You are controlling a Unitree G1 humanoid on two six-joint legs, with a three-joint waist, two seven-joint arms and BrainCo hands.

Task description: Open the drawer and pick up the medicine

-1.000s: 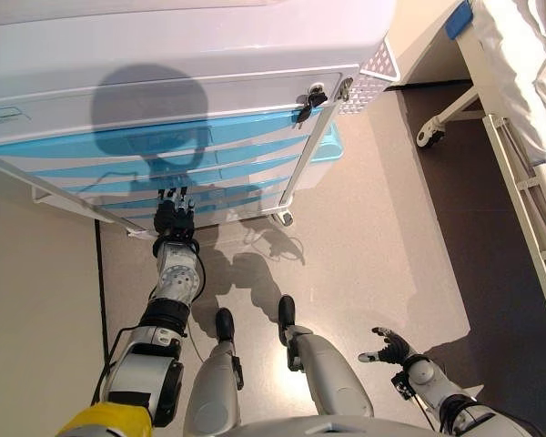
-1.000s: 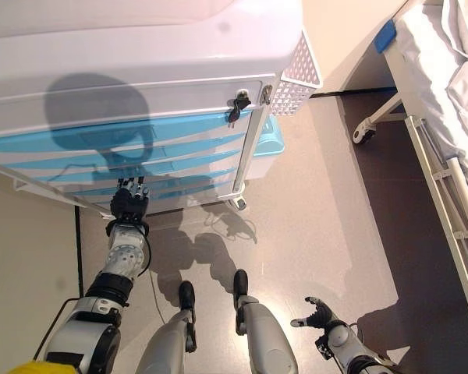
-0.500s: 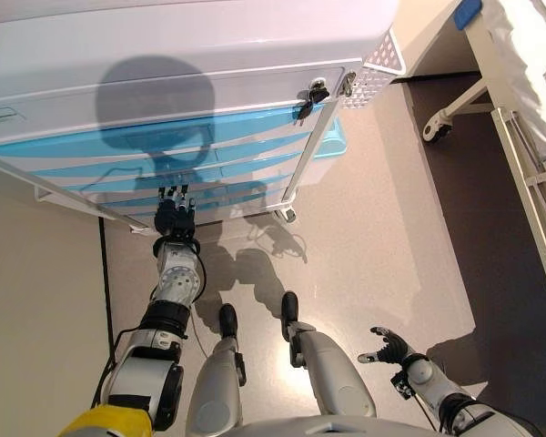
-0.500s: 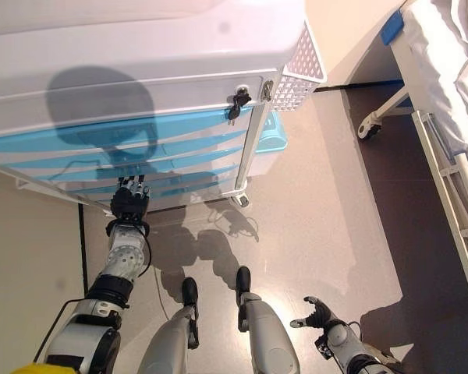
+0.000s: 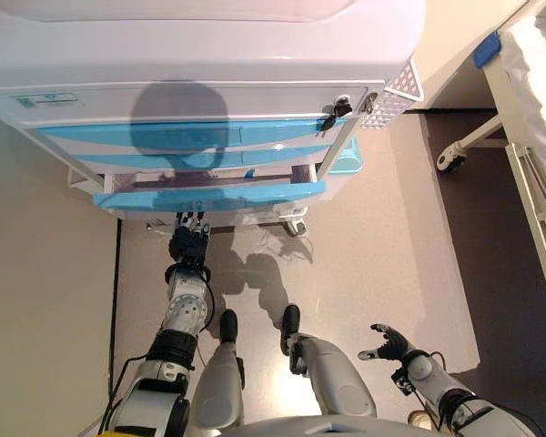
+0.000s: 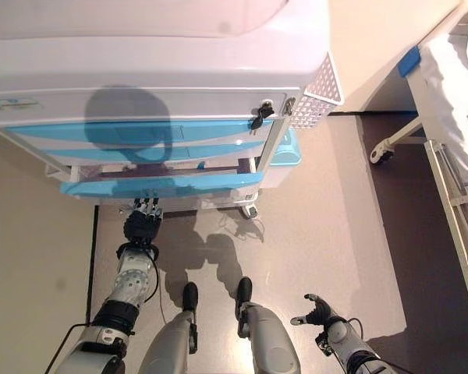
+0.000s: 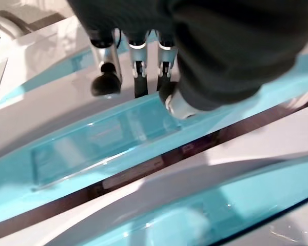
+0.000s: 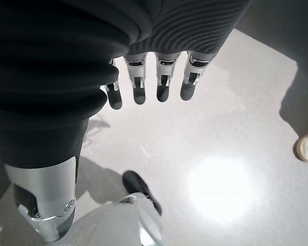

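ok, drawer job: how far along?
Done: the lower blue drawer is pulled partway out of the cart. In hand: left hand at that drawer's front edge, no medicine held. Left: a medicine box is partly visible, so find and pick it. Right hand idle, open.

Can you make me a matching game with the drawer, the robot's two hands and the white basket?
Things:
1. pulled-out drawer
2. left hand
3. right hand
4. white basket

Descriptions:
A. low over the bare floor, fingers relaxed, holding nothing
B. hangs on the side of the cart
C. light blue front, sticking out past the other drawers
D. just under the pulled-out drawer's front edge

Pairs: 1-C, 2-D, 3-A, 4-B
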